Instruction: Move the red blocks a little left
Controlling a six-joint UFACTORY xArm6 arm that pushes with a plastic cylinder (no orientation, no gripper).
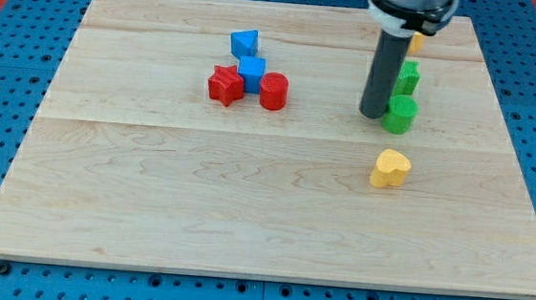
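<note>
A red star block (224, 84) and a red cylinder block (274, 91) sit left of the board's middle, near the view's top. A blue cube (251, 72) sits between them, touching both. My tip (373, 114) is on the board well to the right of the red cylinder, right beside a green cylinder block (400, 113) at its left side.
A blue wedge-like block (245, 43) lies above the blue cube. A second green block (408, 78) stands above the green cylinder, and a yellow block (415, 41) shows behind the rod. A yellow heart block (390, 168) lies below my tip.
</note>
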